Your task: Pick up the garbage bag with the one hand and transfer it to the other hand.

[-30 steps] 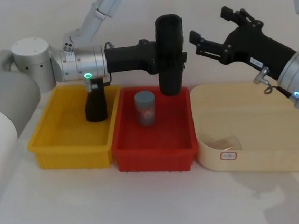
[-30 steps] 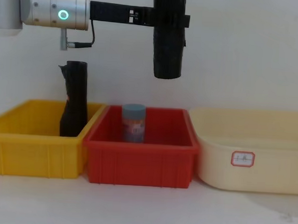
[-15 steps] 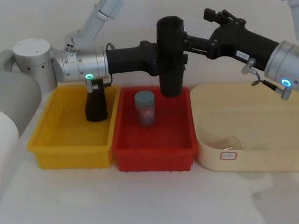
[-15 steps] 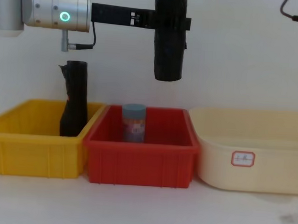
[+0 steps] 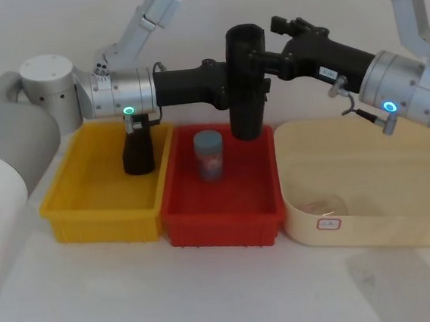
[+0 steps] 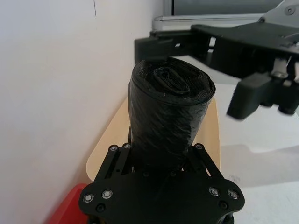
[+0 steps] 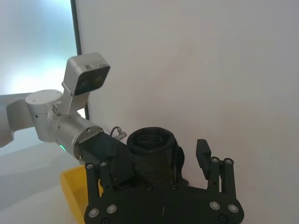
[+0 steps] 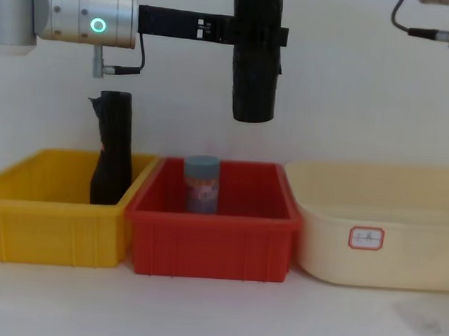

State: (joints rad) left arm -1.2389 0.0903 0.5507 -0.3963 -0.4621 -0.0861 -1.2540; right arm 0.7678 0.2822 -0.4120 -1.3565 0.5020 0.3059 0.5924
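The garbage bag, a thick black glossy roll, hangs upright above the red bin. My left gripper, on the green-ring arm, is shut on its middle; the chest view shows the same grip. My right gripper, on the blue-ring arm, reaches in from the right at the roll's top end. It is open, with one finger on each side of the bag. In the left wrist view, the bag stands between those right fingers.
A slimmer black roll stands in the yellow bin on the left. A blue-lidded can stands in the red bin. A cream tub with a small white label sits on the right.
My right gripper has moved left, from well apart from the bag to straddling its top end. My left gripper and the bag have stayed still.
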